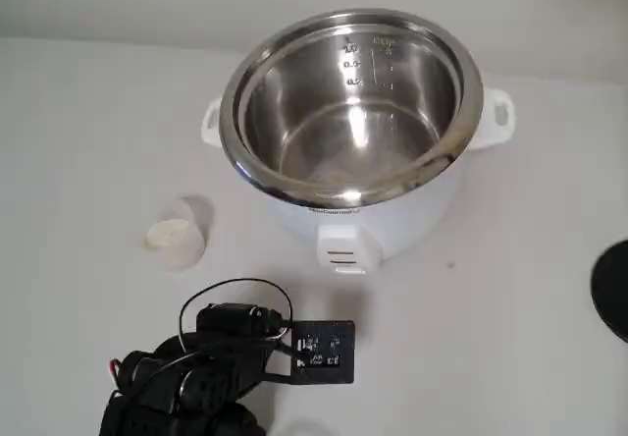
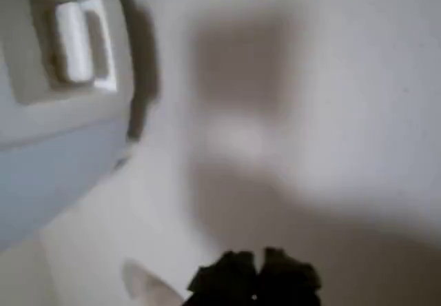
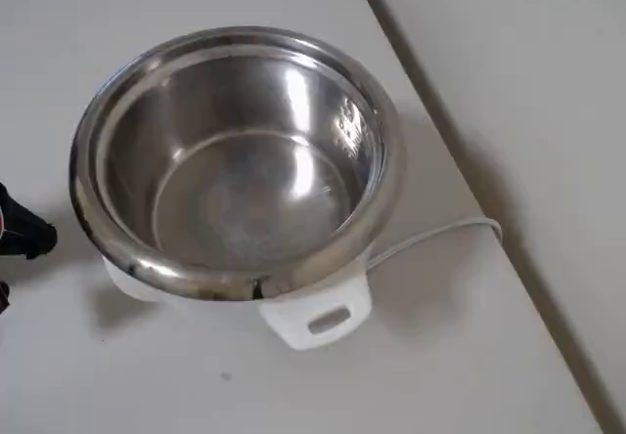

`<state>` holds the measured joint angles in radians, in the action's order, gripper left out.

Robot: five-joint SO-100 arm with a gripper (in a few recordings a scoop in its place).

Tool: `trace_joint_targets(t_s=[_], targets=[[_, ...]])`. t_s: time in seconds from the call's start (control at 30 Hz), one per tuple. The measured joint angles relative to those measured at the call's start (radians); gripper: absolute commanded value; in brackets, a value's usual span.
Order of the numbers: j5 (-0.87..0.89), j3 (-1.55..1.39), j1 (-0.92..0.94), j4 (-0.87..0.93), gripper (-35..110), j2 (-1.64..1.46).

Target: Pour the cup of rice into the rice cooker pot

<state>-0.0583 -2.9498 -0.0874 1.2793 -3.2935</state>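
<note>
Gripper [image 2: 253,278]: one, seen in the wrist view as a dark, blurred mass at the bottom edge. Two lobes sit close together there, but the blur hides the fingertips; cannot tell whether the jaws are apart or closed. Nothing visible between them.

Arm [image 1: 196,377]: one, black, in the fixed view at lower left, with looped cables and a small black circuit board at its near end. It stands on the table [image 1: 510,299] in front of the cooker, apart from both cup and cooker.

Cup [image 1: 178,238]: one, small, whitish, translucent, upright on the table to the left of the cooker in the fixed view, well clear of it and beyond the arm. Its inside shows a pale whitish fill that reads as rice [image 1: 173,231]; single grains are too small to tell.

Rice cooker pot [image 1: 351,107]: one, large shiny steel bowl with a wide rim, seated in a white body. Two side handles show in the fixed view; level marks show on the inner wall. Bare metal across the bottom in the fixed and overhead views. One white front latch; the wrist view catches it at upper left.

Power cord [image 3: 440,234]: one, white, running from the cooker toward the table edge in the overhead view.
</note>
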Motion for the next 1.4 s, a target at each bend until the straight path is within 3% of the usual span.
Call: trace_joint_targets(t_s=[0.77, 1.07, 1.23, 1.4], targets=[[0.0, 0.0, 0.0, 0.0, 0, 0.0], [-0.13, -0.035, -0.178, -0.034, 2, 0.005], [-0.347, -0.034, -0.345, -0.078, 8, -0.012], [-0.723, 0.025, -0.54, -0.202, 9, -0.023]])
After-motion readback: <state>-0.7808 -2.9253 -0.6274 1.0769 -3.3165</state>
